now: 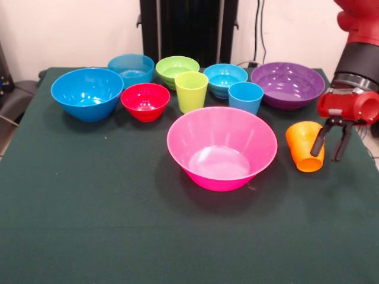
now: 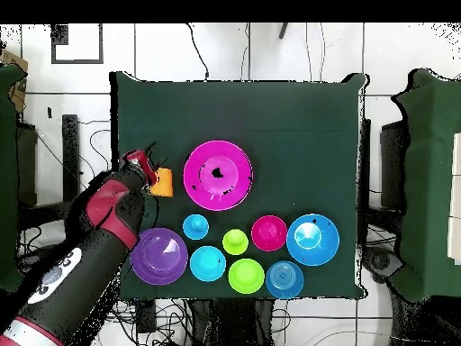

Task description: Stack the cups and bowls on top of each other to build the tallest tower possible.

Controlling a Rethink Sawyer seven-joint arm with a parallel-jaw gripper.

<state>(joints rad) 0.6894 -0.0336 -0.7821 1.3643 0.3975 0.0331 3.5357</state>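
Tool by the orange cup
The tool (image 1: 333,141) hangs open, its fingers just beside the tilted orange cup (image 1: 303,145) near the worktop's (image 1: 89,225) edge.

Front view: the biggest bowl (image 1: 222,148) sits mid-desk (image 1: 89,225); behind it a row of six bowls (image 1: 87,93) and two upright cups (image 1: 191,91); a tilted cup (image 1: 304,146) lies right, beside the gripper (image 1: 330,145)

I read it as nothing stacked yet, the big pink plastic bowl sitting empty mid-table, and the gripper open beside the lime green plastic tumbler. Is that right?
One thing is off: the open gripper is beside the orange plastic tumbler, not the lime green plastic tumbler, which stands back among the small bowls. The front view shows this. The rest holds: nothing is stacked and the big pink plastic bowl sits empty mid-table.
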